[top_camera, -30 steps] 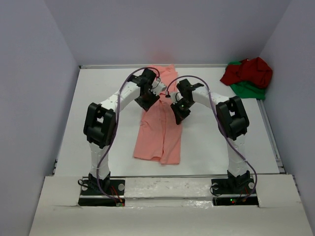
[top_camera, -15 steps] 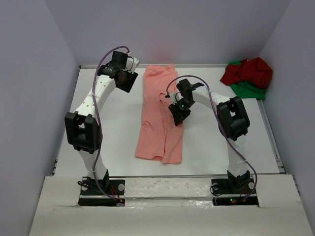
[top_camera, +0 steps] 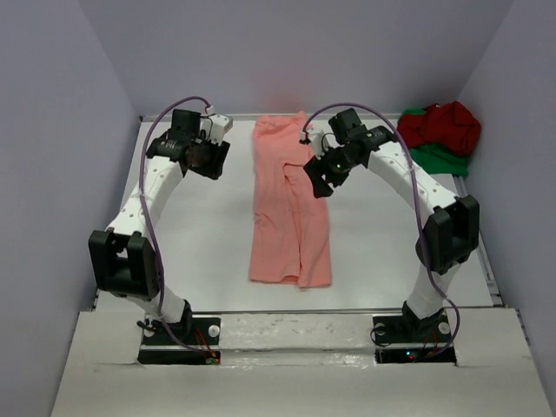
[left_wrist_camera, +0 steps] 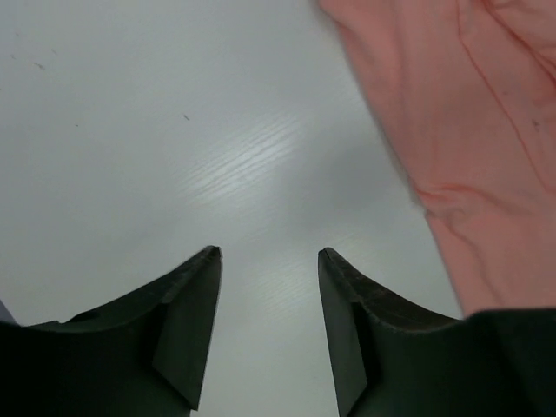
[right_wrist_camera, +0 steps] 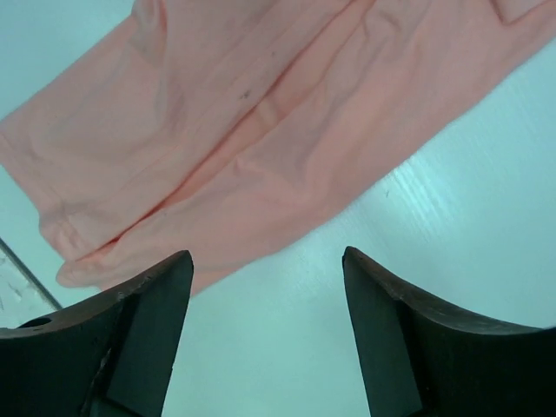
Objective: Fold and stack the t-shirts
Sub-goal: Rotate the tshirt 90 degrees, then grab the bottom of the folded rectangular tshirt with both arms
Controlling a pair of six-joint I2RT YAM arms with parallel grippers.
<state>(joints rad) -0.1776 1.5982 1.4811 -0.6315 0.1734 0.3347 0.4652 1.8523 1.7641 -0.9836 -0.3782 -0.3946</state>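
The salmon-pink t-shirt [top_camera: 288,208] lies as a long narrow strip down the middle of the table, also showing in the left wrist view [left_wrist_camera: 469,122] and the right wrist view [right_wrist_camera: 261,122]. My left gripper [top_camera: 208,158] hangs open over bare table left of the shirt's far end, nothing between its fingers [left_wrist_camera: 269,256]. My right gripper [top_camera: 320,179] is open just right of the shirt's upper half, above its edge, holding nothing [right_wrist_camera: 268,256]. The dark red t-shirt [top_camera: 445,123] sits crumpled on the bright green t-shirt [top_camera: 441,160] in the far right corner.
The white table [top_camera: 191,234] is walled by grey panels on the left, back and right. A raised rim [top_camera: 476,234] runs along its right edge. Both arm bases stand at the near edge.
The right gripper opened, let go of the pink shirt and rose almost straight up. The left arm swung off the shirt to the left. The shirt now lies straighter.
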